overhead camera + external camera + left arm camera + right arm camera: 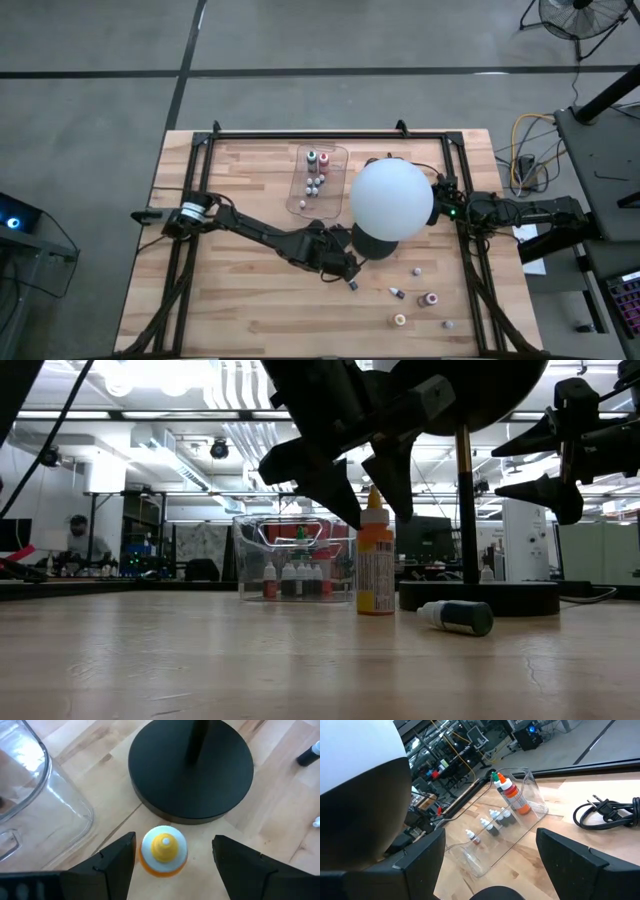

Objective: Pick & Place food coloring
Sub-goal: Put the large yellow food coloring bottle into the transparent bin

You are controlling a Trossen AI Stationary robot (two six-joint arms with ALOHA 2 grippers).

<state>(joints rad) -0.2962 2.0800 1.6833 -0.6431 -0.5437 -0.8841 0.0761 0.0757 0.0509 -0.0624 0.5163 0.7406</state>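
The job looks partly done: the clear tray (303,195) already holds a cluster of small food coloring bottles (317,176), and in the right wrist view they stand in a loose row, taller orange- and green-capped ones at one end and white-capped ones trailing toward the other. Several more bottles (422,299) are scattered on the table (230,300) well apart from the tray, past the black base (190,767) of the white globe (391,198), and one dark bottle (456,616) lies on its side near that base. The left gripper (172,855) is at work on the next one: its fingers (116,857) are spread, one on each side of an upright yellow bottle (163,850), with a clear gap between each finger and the bottle, so nothing is gripped yet. Seen from table height, the fingertips hang above and to either side of the bottle's cap, which suggests the step in hand is a descent followed by a squeeze (the base sits just beyond the fingers, so there is little room on that side). The right gripper (490,865) waits beside the globe with its fingers wide apart and holding nothing. By my reckoning roughly half the bottles remain to be moved, starting with this yellow one.
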